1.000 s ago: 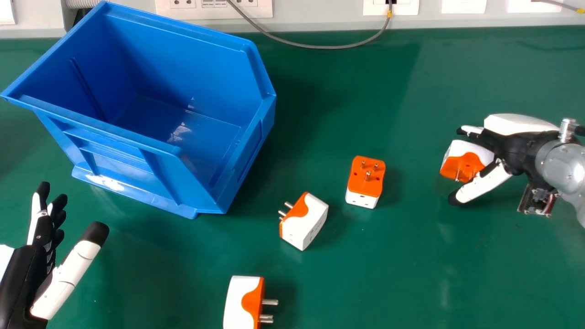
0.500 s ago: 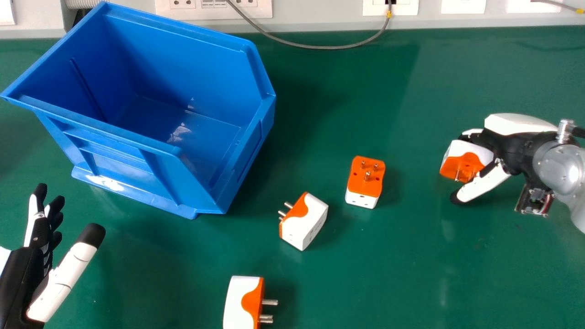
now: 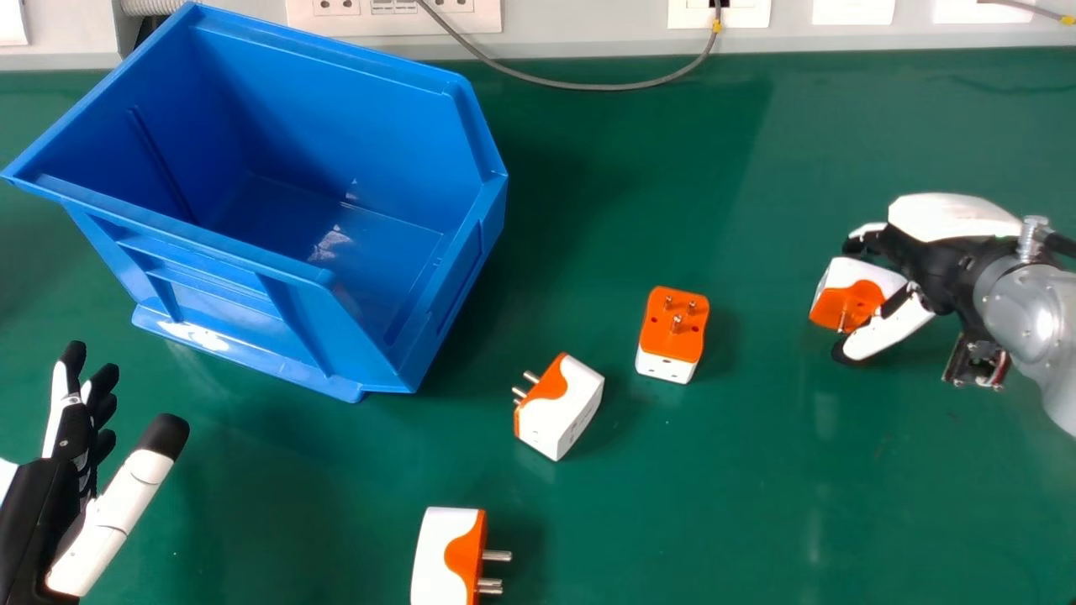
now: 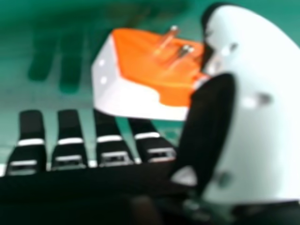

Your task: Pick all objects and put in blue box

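The plug by the right hand lies on the green surface, well off to the right of the blue box. The job in hand looks to be gripping it: best to bring the thumb and fingers in evenly on opposite sides of the white body, keep clear of the metal pins, and lift only once it sits firm. Pressing with the thumb alone could skid or roll it away.

The hand is part-way apart, fingers fairly straight, with the plug in the gap; whether both sides press on it, I cannot tell.

Toward the box lie a second plug, pins up, then a third plug; a fourth plug is at the head view's bottom edge. The left hand idles at lower left, fingers spread from thumb.
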You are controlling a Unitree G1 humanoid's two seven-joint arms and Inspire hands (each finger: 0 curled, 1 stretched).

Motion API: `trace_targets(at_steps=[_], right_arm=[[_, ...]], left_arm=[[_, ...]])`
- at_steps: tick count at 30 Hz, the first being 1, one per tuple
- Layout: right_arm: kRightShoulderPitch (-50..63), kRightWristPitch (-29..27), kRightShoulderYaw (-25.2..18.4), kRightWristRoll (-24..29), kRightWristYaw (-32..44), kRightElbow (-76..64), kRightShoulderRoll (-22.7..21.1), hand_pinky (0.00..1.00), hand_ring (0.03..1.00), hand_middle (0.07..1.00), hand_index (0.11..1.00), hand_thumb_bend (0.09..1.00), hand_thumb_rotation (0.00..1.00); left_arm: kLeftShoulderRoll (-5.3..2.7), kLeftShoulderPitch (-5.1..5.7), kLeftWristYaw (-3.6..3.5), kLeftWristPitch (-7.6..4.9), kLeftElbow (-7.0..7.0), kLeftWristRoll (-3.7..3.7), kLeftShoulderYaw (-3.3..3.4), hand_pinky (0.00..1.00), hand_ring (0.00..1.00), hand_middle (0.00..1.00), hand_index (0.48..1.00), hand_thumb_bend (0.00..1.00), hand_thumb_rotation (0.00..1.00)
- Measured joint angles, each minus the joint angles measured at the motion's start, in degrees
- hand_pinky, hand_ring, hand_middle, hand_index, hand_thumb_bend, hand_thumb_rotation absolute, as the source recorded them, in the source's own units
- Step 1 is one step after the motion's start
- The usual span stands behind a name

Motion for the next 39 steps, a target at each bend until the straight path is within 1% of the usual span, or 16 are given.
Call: trace_targets(at_steps=[2,3,4,5,6,7,9,13,14,15,16,17,19,23,34,39], right_arm=[[0.0,-0.5,0.5,-0.3,-1.6,1.3,0.2,0.66,0.749,0.77,0.777,0.497,0.35],[0.0,-1.0,0.5,-0.3,-2.7,1.8,0.2,0.62,0.702,0.727,0.728,0.498,0.36],[0.0,-1.1,0.6,-0.4,-3.2,2.1,0.3,0.62,0.702,0.727,0.728,0.498,0.36],[0.0,-1.3,0.6,-0.4,-3.9,2.6,0.3,0.57,0.639,0.666,0.661,0.492,0.36],[0.0,-1.4,0.7,-0.4,-4.5,2.8,0.4,0.57,0.639,0.666,0.661,0.492,0.36],[0.0,-1.6,0.7,-0.4,-4.9,3.0,0.4,0.52,0.584,0.613,0.623,0.493,0.32],[0.0,-1.9,0.7,-0.3,-5.4,3.1,0.4,0.46,0.518,0.55,0.573,0.493,0.26],[0.0,-2.1,0.6,-0.3,-5.7,3.1,0.4,0.42,0.47,0.506,0.54,0.493,0.21],[0.1,-2.1,0.6,-0.3,-5.7,3.1,0.4,0.42,0.47,0.506,0.54,0.493,0.21],[0.1,-2.0,0.6,-0.3,-5.7,3.1,0.5,0.41,0.459,0.491,0.537,0.497,0.17],[0.1,-2.0,0.6,-0.3,-5.7,3.1,0.5,0.41,0.459,0.491,0.537,0.497,0.17],[0.2,-2.0,0.6,-0.3,-5.9,3.1,0.5,0.4,0.447,0.478,0.532,0.5,0.14],[0.2,-2.0,0.5,-0.2,-6.3,3.1,0.6,0.38,0.435,0.467,0.53,0.503,0.11],[0.4,-2.0,0.5,-0.2,-7.0,3.1,0.7,0.37,0.417,0.448,0.526,0.508,0.06],[0.8,-2.0,0.5,-0.2,-7.8,3.0,0.8,0.36,0.41,0.44,0.518,0.513,0.01],[1.0,-1.7,0.4,-0.2,-8.3,2.5,0.8,0.37,0.421,0.452,0.511,0.515,0.01]], left_arm=[[0.0,0.09,-0.1,0.0,-0.04,-0.01,0.02,0.98,1.0,1.0,1.0,0.9,0.84],[0.0,0.15,-0.14,0.0,-0.04,-0.02,0.04,0.98,1.0,1.0,1.0,0.9,0.83],[0.0,0.14,-0.18,0.0,-0.06,-0.03,0.05,0.98,1.0,1.0,1.0,0.9,0.83],[0.0,0.16,-0.19,0.0,-0.08,-0.04,0.06,0.98,1.0,1.0,1.0,0.9,0.83],[0.0,0.21,-0.2,0.01,-0.12,-0.05,0.08,0.98,1.0,1.0,1.0,0.9,0.83],[-0.01,0.26,-0.2,0.02,-0.19,-0.05,0.09,0.98,1.0,1.0,1.0,0.9,0.83],[-0.01,0.37,-0.22,0.02,-0.39,-0.06,0.11,0.98,1.0,1.0,1.0,0.9,0.83],[-0.01,0.56,-0.24,0.02,-0.55,-0.07,0.23,0.98,1.0,1.0,1.0,0.9,0.83],[-0.01,0.58,-0.24,0.02,-0.56,-0.07,0.27,0.98,1.0,1.0,1.0,0.9,0.83],[-0.01,0.59,-0.24,0.02,-0.57,-0.07,0.33,0.98,1.0,1.0,1.0,0.9,0.83],[-0.01,0.65,-0.24,0.04,-0.66,-0.08,0.36,0.98,1.0,1.0,1.0,0.9,0.83],[-0.02,0.76,-0.25,0.05,-0.92,-0.09,0.36,0.98,1.0,1.0,1.0,0.9,0.83],[-0.01,0.94,-0.27,0.05,-1.33,-0.1,0.36,0.98,1.0,1.0,1.0,0.9,0.83],[-0.02,1.03,-0.28,0.05,-1.34,-0.11,0.37,0.98,1.0,1.0,1.0,0.9,0.83],[-0.01,0.93,-0.31,0.0,-1.31,-0.1,0.37,0.98,1.0,1.0,1.0,0.9,0.83],[-0.01,0.57,-0.31,0.01,-1.28,-0.1,0.37,0.98,1.0,1.0,1.0,0.9,0.83]])
